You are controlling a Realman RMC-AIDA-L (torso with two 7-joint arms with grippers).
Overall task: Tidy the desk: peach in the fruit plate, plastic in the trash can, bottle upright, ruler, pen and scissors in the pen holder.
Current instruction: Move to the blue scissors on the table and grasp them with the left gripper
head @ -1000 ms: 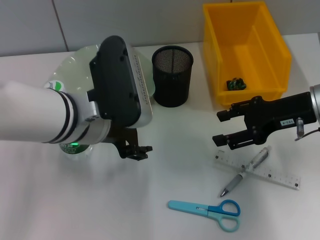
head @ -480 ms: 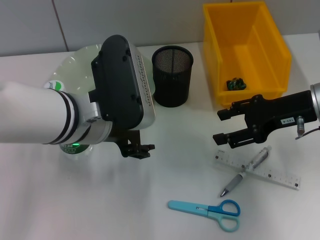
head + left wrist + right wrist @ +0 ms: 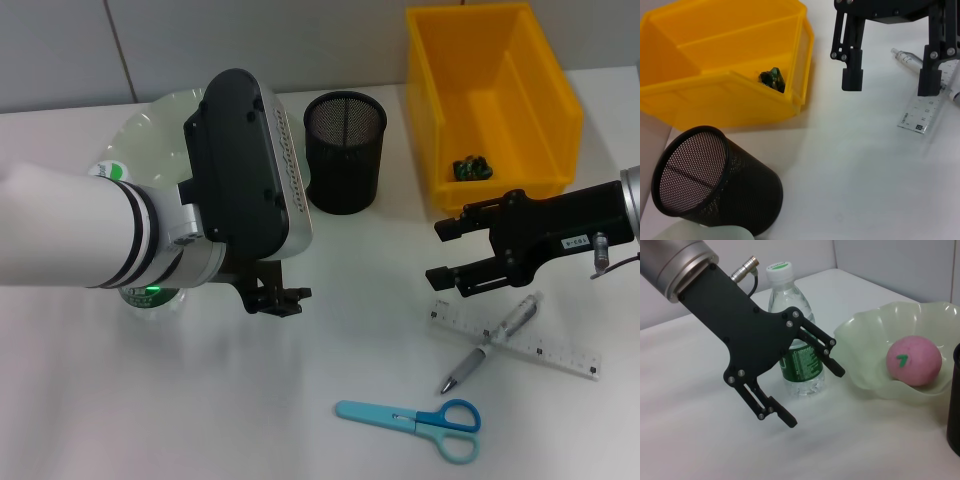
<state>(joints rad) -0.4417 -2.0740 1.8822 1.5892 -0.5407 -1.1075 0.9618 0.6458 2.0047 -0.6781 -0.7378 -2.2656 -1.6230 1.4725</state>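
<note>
The pink peach [image 3: 914,360] lies in the pale green fruit plate [image 3: 865,370]. Beside the plate the bottle [image 3: 795,355] stands upright, mostly hidden under my left arm in the head view. My left gripper [image 3: 276,298] [image 3: 815,397] hangs open and empty to the right of the bottle. The clear ruler [image 3: 520,340] lies on the table with the silver pen [image 3: 495,340] across it; the blue scissors [image 3: 410,420] lie nearer the front. My right gripper [image 3: 440,256] [image 3: 891,82] hovers open just above the ruler's end. Green plastic [image 3: 470,168] sits in the yellow trash can [image 3: 430,120].
The black mesh pen holder [image 3: 345,150] stands upright between the fruit plate [image 3: 150,125] and the trash can. My bulky left arm covers much of the table's left side. A grey wall runs along the back.
My left gripper has edged slightly to the right. The right gripper, ruler, pen and scissors have not visibly moved.
</note>
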